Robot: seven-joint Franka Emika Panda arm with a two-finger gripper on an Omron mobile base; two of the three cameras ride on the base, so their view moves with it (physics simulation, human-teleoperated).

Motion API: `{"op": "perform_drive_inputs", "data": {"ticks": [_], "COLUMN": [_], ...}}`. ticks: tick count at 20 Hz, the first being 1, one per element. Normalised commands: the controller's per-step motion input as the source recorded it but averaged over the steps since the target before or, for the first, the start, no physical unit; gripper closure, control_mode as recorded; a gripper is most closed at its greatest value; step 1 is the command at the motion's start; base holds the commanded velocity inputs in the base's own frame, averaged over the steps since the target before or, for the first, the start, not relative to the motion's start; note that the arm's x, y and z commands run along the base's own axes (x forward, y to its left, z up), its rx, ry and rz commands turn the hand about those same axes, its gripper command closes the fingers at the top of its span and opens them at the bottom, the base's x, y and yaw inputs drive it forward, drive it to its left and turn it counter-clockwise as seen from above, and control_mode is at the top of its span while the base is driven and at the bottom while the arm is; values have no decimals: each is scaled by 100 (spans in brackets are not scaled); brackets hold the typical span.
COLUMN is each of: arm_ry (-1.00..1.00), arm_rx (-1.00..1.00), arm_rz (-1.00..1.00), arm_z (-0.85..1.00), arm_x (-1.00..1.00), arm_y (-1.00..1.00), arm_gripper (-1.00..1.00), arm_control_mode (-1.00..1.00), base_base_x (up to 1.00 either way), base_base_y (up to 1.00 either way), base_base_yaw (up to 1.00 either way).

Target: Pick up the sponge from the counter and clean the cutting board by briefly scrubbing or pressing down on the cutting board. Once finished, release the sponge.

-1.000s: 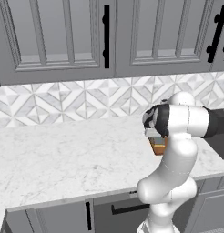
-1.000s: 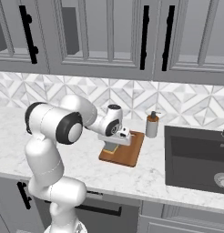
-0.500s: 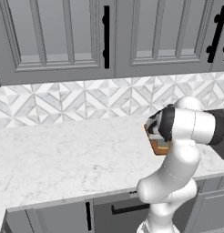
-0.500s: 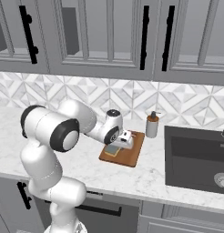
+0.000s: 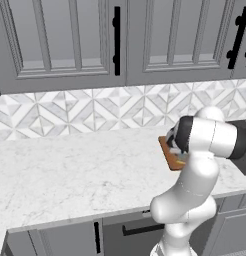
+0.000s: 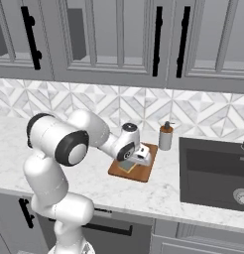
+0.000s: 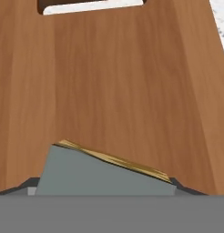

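Note:
The reddish-brown cutting board [image 6: 139, 173] lies on the white marble counter [image 6: 94, 183] left of the sink, its slot handle [image 7: 91, 3] at the far end in the hand view. My gripper [image 6: 135, 158] is down over the board, shut on the sponge [image 6: 126, 165]. In the hand view the sponge [image 7: 100, 173] shows its grey top and a yellow edge, sits tilted between my fingertips [image 7: 22, 187], and rests low against the wood [image 7: 123, 82]. From the left base view the arm hides most of the board [image 5: 167, 150].
A soap dispenser [image 6: 165, 136] stands just behind the board's right end. The dark sink [image 6: 213, 171] is sunk into the counter to the right. The tile backsplash and grey wall cabinets rise behind. Bare counter [image 5: 70, 170] stretches to the left.
The hand has come down and slid a little toward the sink with the sponge, bringing it from above the board onto its surface.

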Motion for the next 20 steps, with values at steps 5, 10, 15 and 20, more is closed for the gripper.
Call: {"op": "perform_drive_inputs", "data": {"ticks": [5,10,15,20], "arm_ry": [-5,-5,-9,-11], "arm_rx": [0,0,1,2], "arm_rz": [-2,-1,0,0], "arm_z": [-16,-13,-13,-13], "arm_x": [15,19,39,44], "arm_y": [-47,-39,-29,-25], "arm_gripper": [100,100,100,100], "arm_control_mode": [-100,-100,-100,-100], "base_base_x": [0,0,0,0], "base_base_y": [0,0,0,0], "base_base_yaw": [0,0,0,0]}}
